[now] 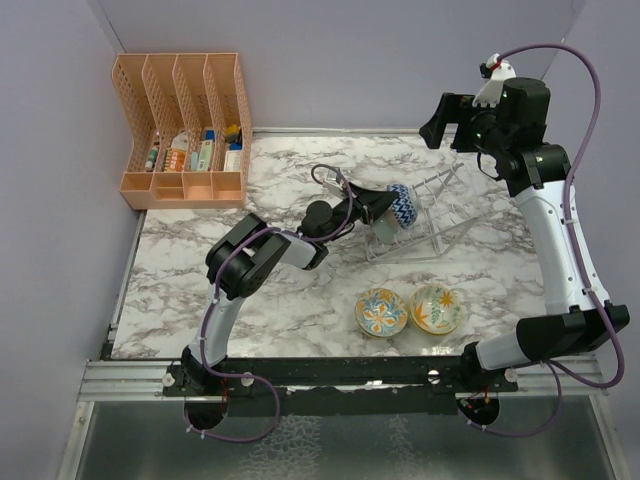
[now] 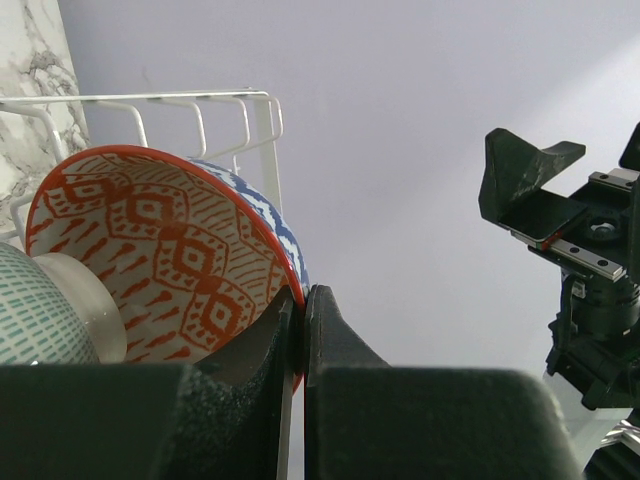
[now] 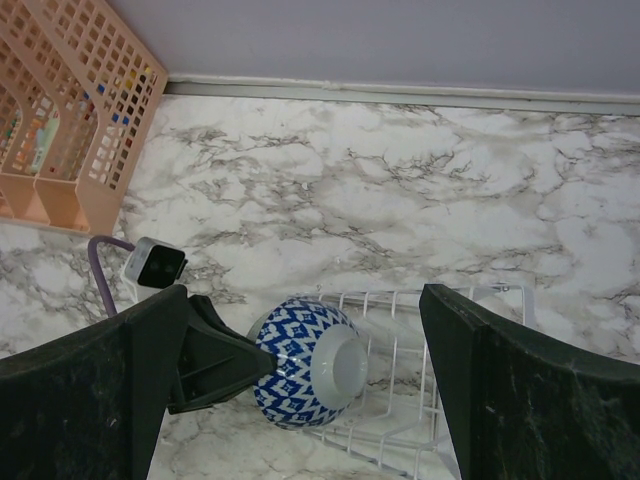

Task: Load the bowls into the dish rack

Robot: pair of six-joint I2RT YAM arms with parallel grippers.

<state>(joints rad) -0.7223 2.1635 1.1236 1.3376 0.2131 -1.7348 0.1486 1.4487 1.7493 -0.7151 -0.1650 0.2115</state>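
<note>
Red-pink bowl (image 2: 150,260) in left gripper (image 2: 303,296), at dish rack (image 1: 436,216).

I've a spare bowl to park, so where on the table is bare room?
Free: marble between organizer and rack, and the strip left of the left arm. Crowded: the rack's left end, where the left gripper pinches the red bowl, and in front of the rack, the floral bowl and yellow bowl.

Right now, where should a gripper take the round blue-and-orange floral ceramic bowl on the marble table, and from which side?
Probably its rim, from straight above, one finger inside, one outside. The blue-and-orange floral bowl sits upright, mouth up, so its thin wall is exposed. Take the left rim: the yellow patterned ceramic bowl crowds its right side.
</note>
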